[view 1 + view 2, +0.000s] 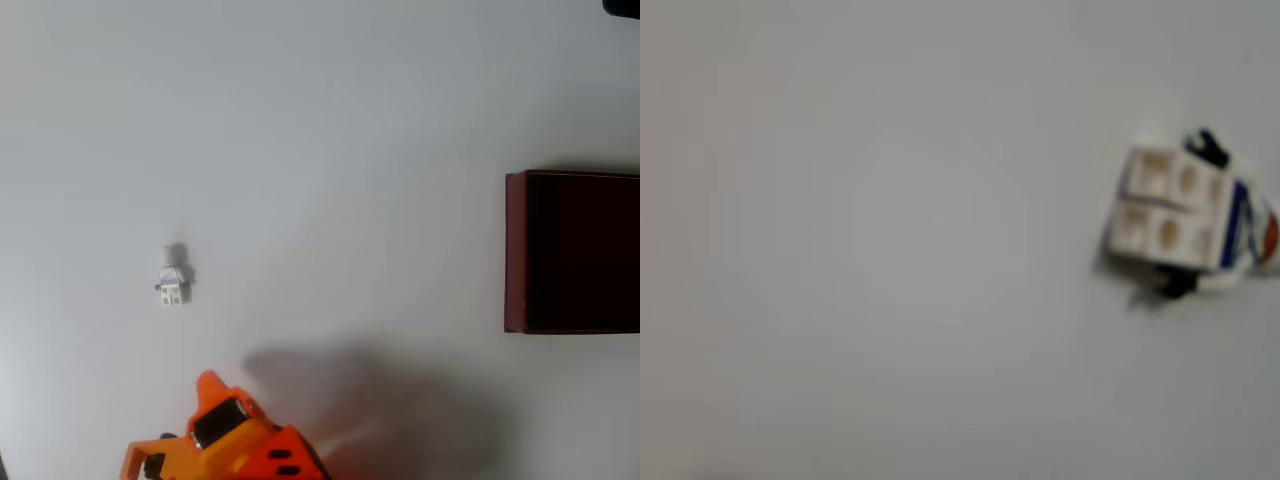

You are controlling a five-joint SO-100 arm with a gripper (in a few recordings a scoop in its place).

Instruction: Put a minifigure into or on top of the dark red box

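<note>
Minifigure lying loose on the table, arm off to one side, box far away.

The tiny white plastic toy minifigure (173, 278) with pale grey head and small dark-blue marks lies flat on the plain white table (330, 120), left of centre in the overhead view, head toward the top of the picture. Wrist view: the minifigure (1185, 213) sits at the right edge, blurred, soles of the blocky white legs facing the camera, dark hands either side, blue stripe on the torso. Nothing touches it. The orange plastic arm (225, 440) enters from the bottom edge of the overhead view, below and right of the figure, apart from it, tip pointing up-left. Can't tell how far the fingers are spread; nothing visibly held. The large rectangular dark red box (515, 250) with near-black interior sits at the right edge, well apart from the figure.
</note>
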